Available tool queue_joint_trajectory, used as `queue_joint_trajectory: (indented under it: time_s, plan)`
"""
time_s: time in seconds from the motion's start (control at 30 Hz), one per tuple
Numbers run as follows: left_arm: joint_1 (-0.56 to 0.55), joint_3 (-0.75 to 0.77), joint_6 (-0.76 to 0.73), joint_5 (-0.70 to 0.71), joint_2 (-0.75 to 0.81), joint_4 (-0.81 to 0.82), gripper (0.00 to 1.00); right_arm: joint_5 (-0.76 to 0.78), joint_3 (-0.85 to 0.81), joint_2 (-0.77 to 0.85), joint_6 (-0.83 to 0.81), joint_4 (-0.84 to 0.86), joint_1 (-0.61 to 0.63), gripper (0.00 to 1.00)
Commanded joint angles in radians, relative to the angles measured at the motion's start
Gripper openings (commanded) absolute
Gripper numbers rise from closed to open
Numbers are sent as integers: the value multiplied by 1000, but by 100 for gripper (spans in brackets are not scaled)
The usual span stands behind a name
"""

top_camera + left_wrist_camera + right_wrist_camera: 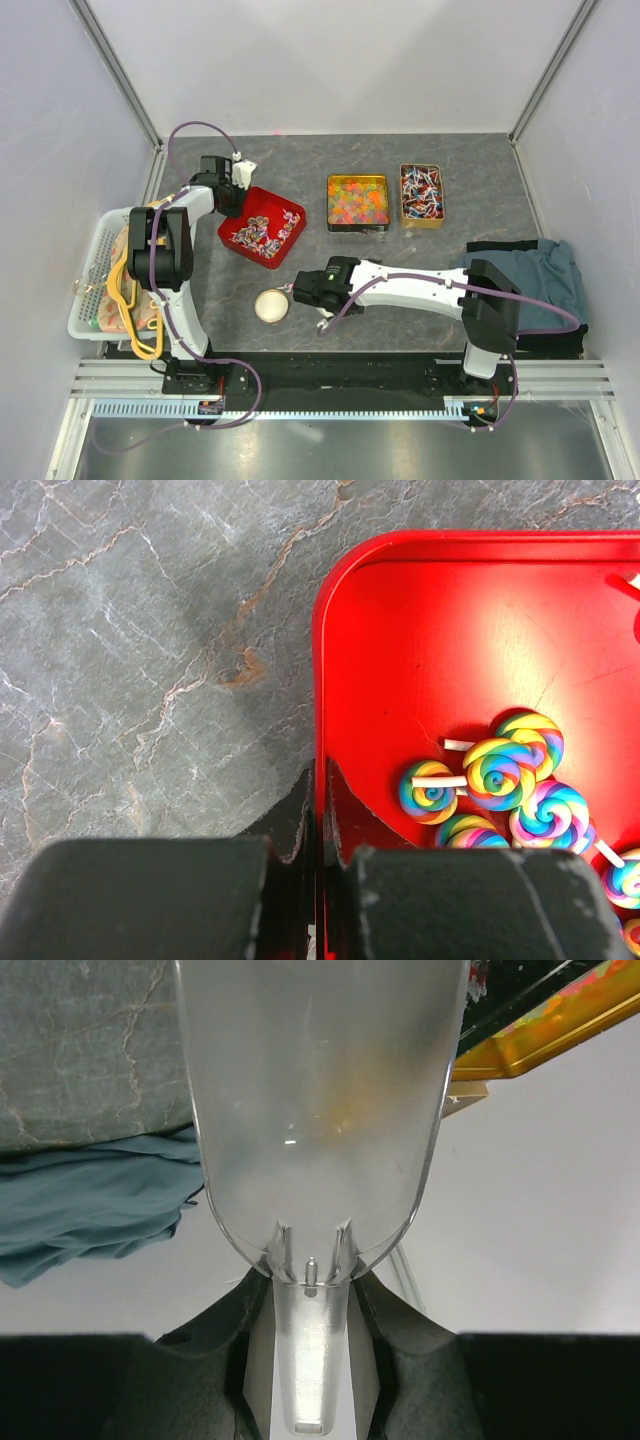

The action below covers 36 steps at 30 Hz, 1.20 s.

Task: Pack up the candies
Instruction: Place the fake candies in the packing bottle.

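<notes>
Left tool is clamping the rim of the red tray, at ten o'clock on the bench, with the candies lying inside. Right tool is gripping a clear scoop by its handle, at the tray's five o'clock. Likely next: carrying the scoop into the candies.

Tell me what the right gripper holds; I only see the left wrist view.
Observer: The right gripper is shut on the handle of a clear scoop.
Operator: Anything in the scoop?
Observer: It looks empty in the right wrist view.
Operator: Where is it relative to the tray?
Observer: In the top view it is apart from the tray, nearer the arm bases, beside a small round cup.
</notes>
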<state>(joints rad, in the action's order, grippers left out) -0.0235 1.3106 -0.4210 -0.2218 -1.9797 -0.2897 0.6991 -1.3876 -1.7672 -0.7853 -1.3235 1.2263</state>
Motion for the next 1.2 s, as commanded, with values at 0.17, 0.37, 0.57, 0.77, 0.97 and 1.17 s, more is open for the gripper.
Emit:
queue_joint_trajectory:
  time_s: [0.17,0.37,0.57,0.77,0.97,1.17]
  plan:
    - [5,-16,11,-48,47,18,2,119,-42,-14,-26,102,-7,0]
    - [5,-24,10,-50,48,20,2,141,-94,-23,-46,144,-7,0]
    - [5,-28,7,-53,53,20,2,88,-143,5,-58,64,-7,0]
    - [5,-33,2,-60,58,18,2,-10,-114,47,-11,-26,-31,0]
    - [5,-31,2,-65,58,14,2,-104,-28,109,-2,-63,-44,0]
    - [5,-34,5,-65,59,12,2,-127,18,121,-5,-52,-45,0]
